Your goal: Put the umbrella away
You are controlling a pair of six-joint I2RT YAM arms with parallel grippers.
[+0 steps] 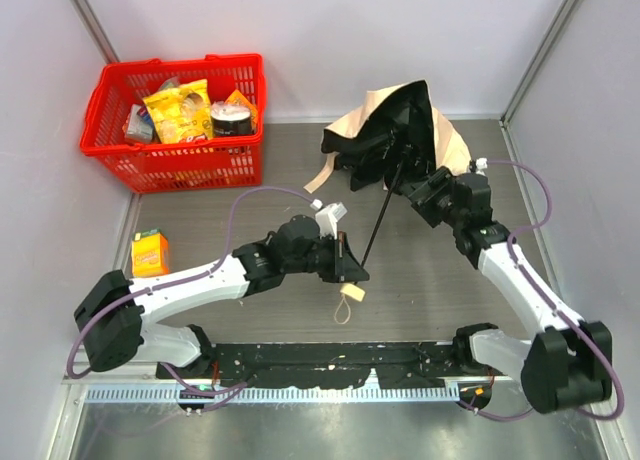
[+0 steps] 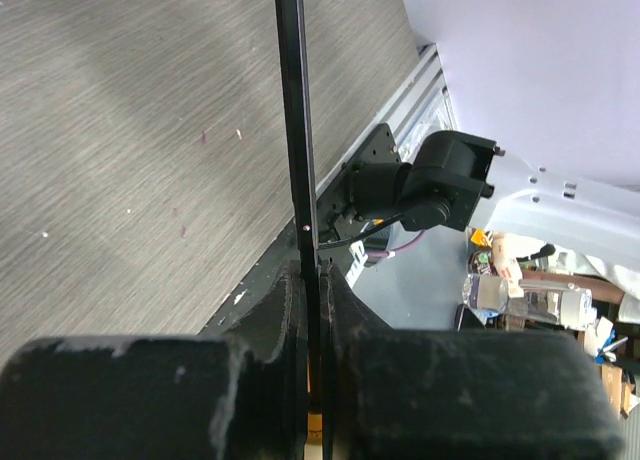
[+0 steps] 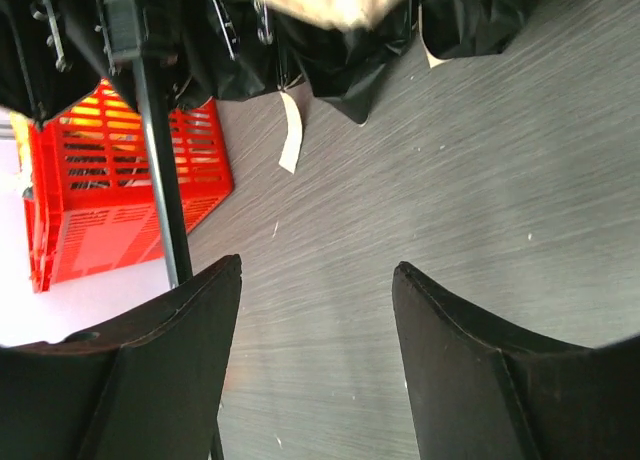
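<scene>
The umbrella (image 1: 395, 130) lies collapsed at the back of the table, beige outside, black inside. Its thin black shaft (image 1: 380, 220) runs down-left to a cream handle with a loop cord (image 1: 350, 295). My left gripper (image 1: 350, 265) is shut on the shaft near the handle; in the left wrist view the shaft (image 2: 297, 130) passes between the closed fingers (image 2: 270, 325). My right gripper (image 1: 418, 185) is open beside the canopy; in the right wrist view its fingers (image 3: 190, 330) stand wide apart, the shaft (image 3: 160, 180) just left of them, with the canopy folds (image 3: 330, 50) and a beige strap (image 3: 291, 130) beyond.
A red basket (image 1: 180, 160) with snack packets and a can stands at the back left, also showing in the right wrist view (image 3: 110, 190). A small orange carton (image 1: 150, 252) stands at the left. Grey walls enclose the table on three sides.
</scene>
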